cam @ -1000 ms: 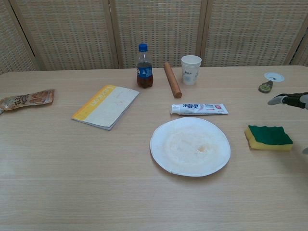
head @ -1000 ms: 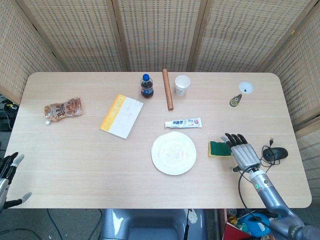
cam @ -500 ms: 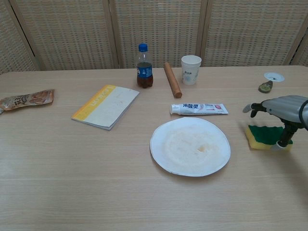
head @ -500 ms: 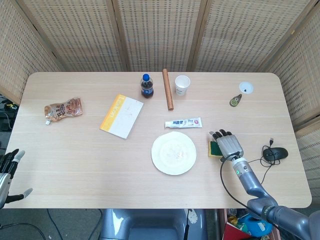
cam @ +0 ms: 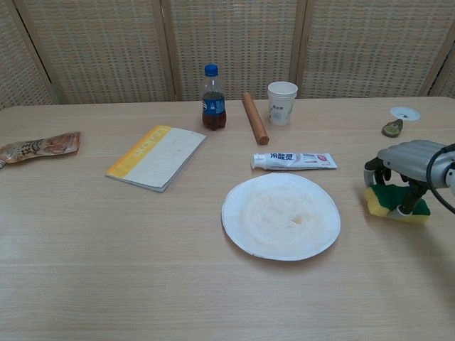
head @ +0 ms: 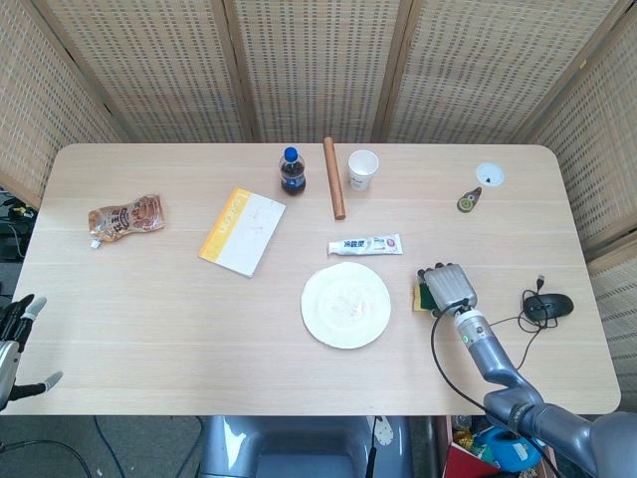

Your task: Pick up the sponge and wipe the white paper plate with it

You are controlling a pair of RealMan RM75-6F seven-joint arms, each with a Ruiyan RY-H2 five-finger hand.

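Note:
The white paper plate (head: 345,305) (cam: 281,215) lies near the table's middle with a faint smear on it. Just to its right is the green-topped yellow sponge (head: 422,296) (cam: 386,198), resting on the table. My right hand (head: 448,286) (cam: 407,156) covers it from above, its fingers curled down over the sponge's left and far edges and its thumb pressed against the near edge. Most of the sponge is hidden in the head view. My left hand (head: 15,344) hangs off the table's near left corner with its fingers apart and nothing in it.
A toothpaste tube (head: 365,245) (cam: 293,161) lies just behind the plate. Further back stand a cola bottle (head: 292,172), a wooden rolling pin (head: 333,177) and a paper cup (head: 362,169). A notebook (head: 242,230) and snack pouch (head: 125,216) lie left. A mouse (head: 549,306) sits near the right edge.
My right hand moved left from beside the sponge to over it, then its spread fingers curled down around it. The sponge has stayed in place.

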